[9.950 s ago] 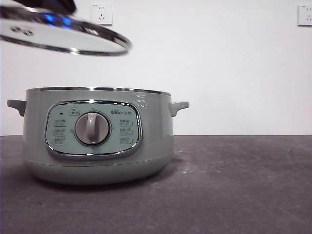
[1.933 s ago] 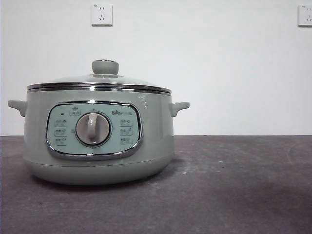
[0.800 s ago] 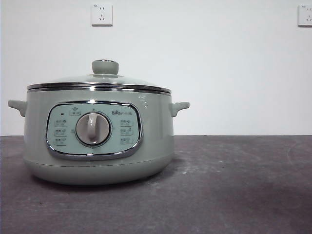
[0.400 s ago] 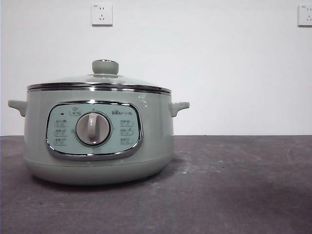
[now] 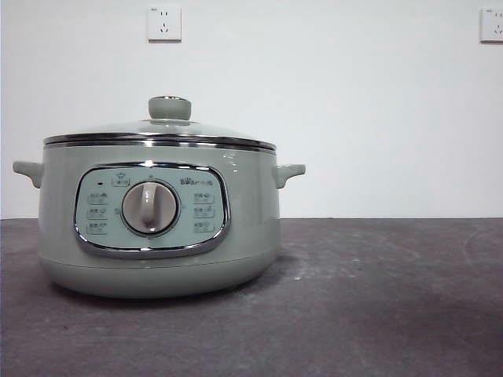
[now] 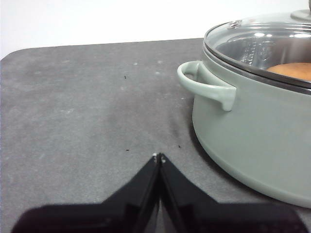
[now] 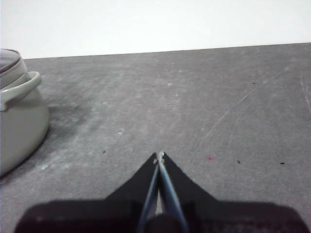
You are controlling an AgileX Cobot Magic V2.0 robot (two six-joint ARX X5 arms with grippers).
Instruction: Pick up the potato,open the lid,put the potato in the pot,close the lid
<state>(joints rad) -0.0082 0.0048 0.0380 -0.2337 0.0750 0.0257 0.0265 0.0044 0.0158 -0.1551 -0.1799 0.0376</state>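
Observation:
The pale sage-green pot (image 5: 161,220) stands on the dark table with its glass lid (image 5: 157,133) seated on the rim, knob (image 5: 170,107) on top. In the left wrist view the pot (image 6: 252,126) and lid (image 6: 262,41) are close by, and the orange-brown potato (image 6: 294,71) shows through the glass inside the pot. My left gripper (image 6: 159,157) is shut and empty, low over the table beside the pot's handle (image 6: 206,85). My right gripper (image 7: 159,155) is shut and empty over the table, away from the pot (image 7: 17,116).
The dark grey table (image 5: 377,298) stretches beside the pot. A white wall with two sockets (image 5: 163,23) (image 5: 491,23) stands behind. No arm shows in the front view.
The lid, held tilted in the air above the open pot 9.4 s ago, now sits on the pot. Nothing has moved in the last 2.4 s.

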